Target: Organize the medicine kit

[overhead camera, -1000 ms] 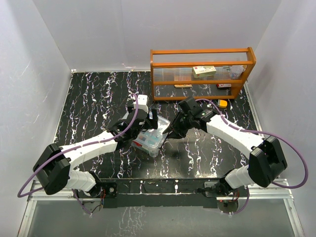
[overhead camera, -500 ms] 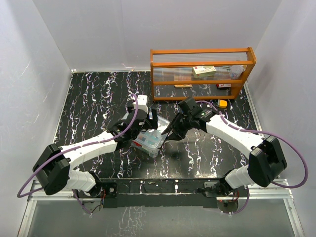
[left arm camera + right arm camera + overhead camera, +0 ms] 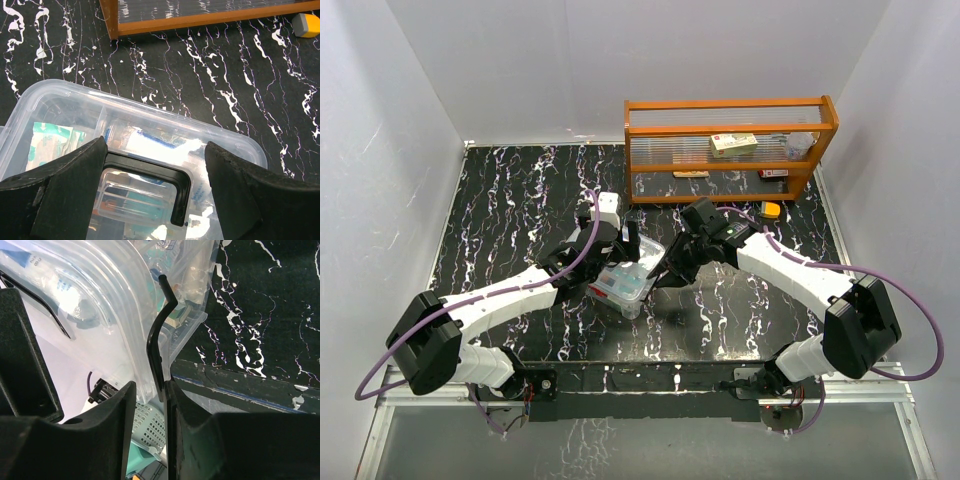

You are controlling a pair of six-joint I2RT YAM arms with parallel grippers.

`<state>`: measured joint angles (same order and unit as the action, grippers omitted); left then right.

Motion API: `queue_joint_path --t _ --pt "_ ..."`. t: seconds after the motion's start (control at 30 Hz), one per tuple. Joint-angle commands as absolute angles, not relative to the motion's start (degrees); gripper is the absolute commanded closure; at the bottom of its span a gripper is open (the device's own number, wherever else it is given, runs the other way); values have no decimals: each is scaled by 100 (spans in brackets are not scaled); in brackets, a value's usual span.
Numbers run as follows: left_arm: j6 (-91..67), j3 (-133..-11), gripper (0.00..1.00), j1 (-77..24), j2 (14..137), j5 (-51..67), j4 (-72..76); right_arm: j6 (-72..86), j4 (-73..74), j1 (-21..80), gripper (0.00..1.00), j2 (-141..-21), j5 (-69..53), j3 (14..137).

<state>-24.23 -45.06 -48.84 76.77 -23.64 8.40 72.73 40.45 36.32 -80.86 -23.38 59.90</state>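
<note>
The medicine kit [image 3: 625, 285], a clear lidded box with packets inside, lies on the black marbled table between both arms. My left gripper [image 3: 625, 248] hovers over its far side. In the left wrist view that gripper [image 3: 156, 150] is open, its fingers wide apart on either side of the lid's dark handle [image 3: 150, 170], with packets showing through the lid [image 3: 65, 100]. My right gripper [image 3: 665, 272] is at the kit's right end. In the right wrist view it [image 3: 150, 390] is shut narrowly on a thin black latch [image 3: 156, 340] and the clear rim [image 3: 100, 285] beside it.
An orange wooden rack [image 3: 730, 145] with a ribbed clear panel stands at the back right, with a few small boxes behind it. A small yellow object [image 3: 772, 209] lies in front of its right end. White walls close in the table on three sides.
The right gripper has shifted slightly down and left, closer against the kit's right end. The left arm and the kit have stayed put.
</note>
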Motion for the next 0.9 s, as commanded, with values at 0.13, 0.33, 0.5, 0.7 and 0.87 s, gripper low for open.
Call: queue_joint_path --t 0.13,0.33,0.5,0.7,0.87 --pt "-2900 -3878 22 -5034 8341 -1450 -1545 7344 3639 3678 78 -8102 -2761 6210" --pt "-2900 -3873 22 -5036 8339 -1450 -1538 7405 3492 3682 80 -8120 -2587 6277" --pt "-2900 -3861 22 -5028 8315 -1436 -1542 7482 3288 3675 78 -8118 -2527 6191" --pt "-2883 -3851 23 -5029 8295 -1434 -1547 6990 3348 3683 77 -8061 -1990 6588" --pt "-2866 -3882 23 -5031 8331 -1398 -1537 6642 3691 3686 59 -8162 -1784 6767"
